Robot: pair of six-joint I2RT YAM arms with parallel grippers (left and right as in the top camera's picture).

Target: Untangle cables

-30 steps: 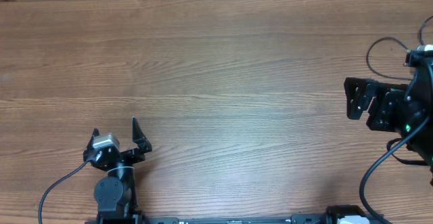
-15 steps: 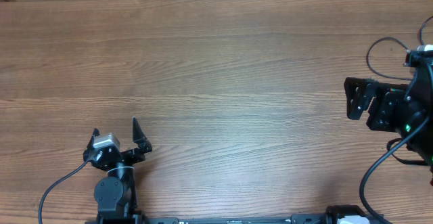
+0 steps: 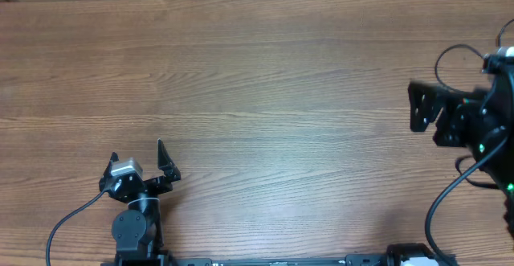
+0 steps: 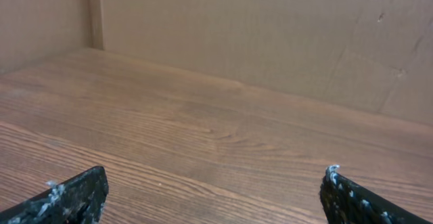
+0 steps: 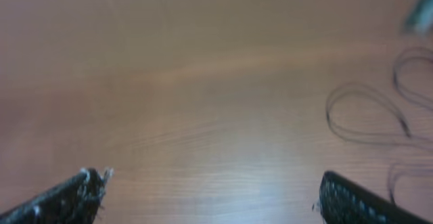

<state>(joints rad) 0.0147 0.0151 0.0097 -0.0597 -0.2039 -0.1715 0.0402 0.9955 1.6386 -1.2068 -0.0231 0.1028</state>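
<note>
Recording the worktop (image 3: 257,73) as mid-brown, with straight wood grain streaked lighter and darker. Noting the left end effector (image 3: 136,149) as black, with a silver-grey block (image 3: 124,168) on top. Finding its fingers (image 4: 74,198) black flecked with white in the left wrist view. Logging the right end effector (image 3: 416,105) as black, with a small green light (image 3: 482,147) on the arm behind it. Marking the cables (image 5: 329,116) as thin dark loops, blurred, against reddish-brown wood. Registering the back panel (image 4: 270,34) as plain tan.
</note>
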